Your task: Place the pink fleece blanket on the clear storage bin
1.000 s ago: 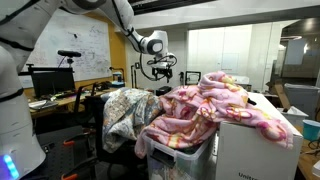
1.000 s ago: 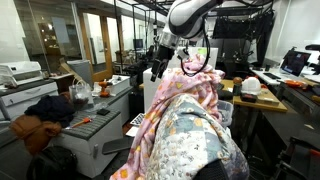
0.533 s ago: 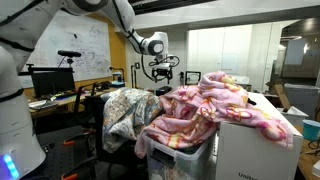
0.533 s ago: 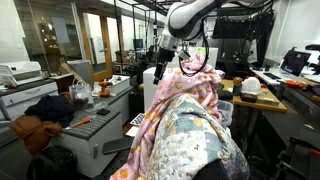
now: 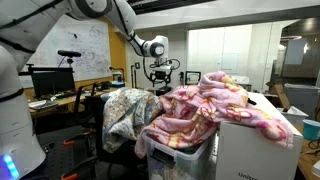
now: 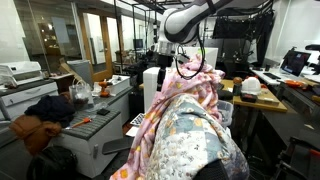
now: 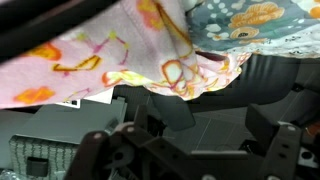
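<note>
Blanket [image 5: 215, 105], pink, lies heaped over the bin [image 5: 185, 158] and the white box [image 5: 255, 152] on its right, one edge hanging down the near side. Gripper [image 5: 163, 80] hangs just off its far left edge, jaws apart, empty. Grey blanket [image 5: 125, 115] sits left.

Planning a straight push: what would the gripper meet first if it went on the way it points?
Most likely the dark surface below, which shows in the wrist view just ahead of the open gripper; depth is hard to judge.

Office lab: monitors [image 5: 52, 82], whiteboard [image 5: 88, 42]
</note>
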